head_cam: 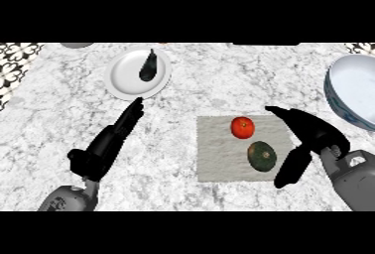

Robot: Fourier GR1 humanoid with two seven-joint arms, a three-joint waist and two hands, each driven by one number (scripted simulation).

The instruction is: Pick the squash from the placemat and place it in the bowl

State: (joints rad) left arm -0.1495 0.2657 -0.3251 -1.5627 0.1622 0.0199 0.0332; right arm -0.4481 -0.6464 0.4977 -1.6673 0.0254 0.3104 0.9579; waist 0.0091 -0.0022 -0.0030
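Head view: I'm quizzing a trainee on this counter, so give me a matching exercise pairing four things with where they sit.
Things:
1. squash
2. tomato
3. eggplant
4. bowl

Places:
A. on the white plate
B. at the right edge of the counter
C. on the placemat, nearer the robot
D. on the placemat, farther from the robot

Pairs: 1-C, 2-D, 3-A, 4-B

No text, label, brand or number can be read anywhere (counter and dishes included).
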